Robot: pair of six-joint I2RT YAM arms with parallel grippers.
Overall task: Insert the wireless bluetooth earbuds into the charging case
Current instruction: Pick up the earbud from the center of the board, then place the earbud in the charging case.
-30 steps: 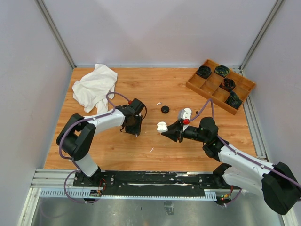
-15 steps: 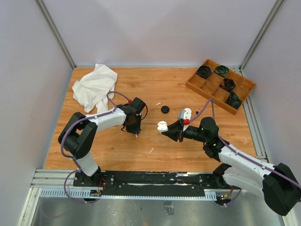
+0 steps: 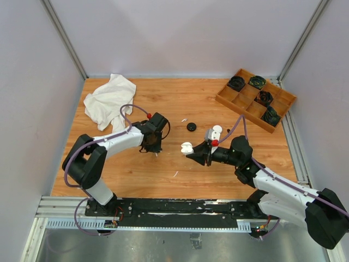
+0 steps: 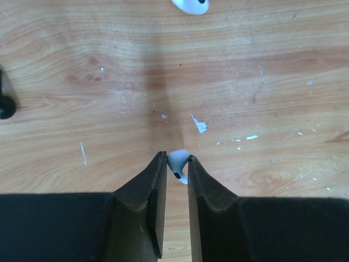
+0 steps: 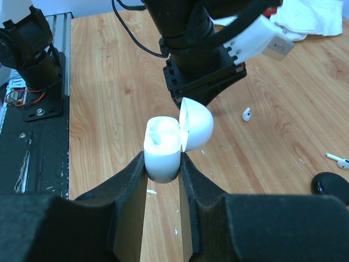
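Note:
My left gripper [image 4: 177,162] is shut on a white earbud [image 4: 176,167], pinched at its fingertips just above the wooden table [image 3: 136,174]. In the top view the left gripper [image 3: 156,153] is left of centre. My right gripper [image 5: 163,164] is shut on a white charging case [image 5: 162,153] with its lid open [image 5: 197,124] and two empty sockets showing. In the top view the case [image 3: 187,147] is held a short way right of the left gripper. Another white earbud [image 5: 246,114] lies on the table past the case, and a third [image 5: 338,160] lies further right.
A black round case [image 3: 191,126] lies on the table near a white earbud [image 3: 184,119]. A wooden divided tray [image 3: 228,100] at the back right holds several bundles of dark cable. A white cloth [image 3: 109,101] lies at the back left. A small black object [image 4: 5,106] sits at the left wrist view's left edge.
The left gripper has shifted slightly away from the arm bases and closed on the earbud. The right gripper with the open case has edged slightly left.

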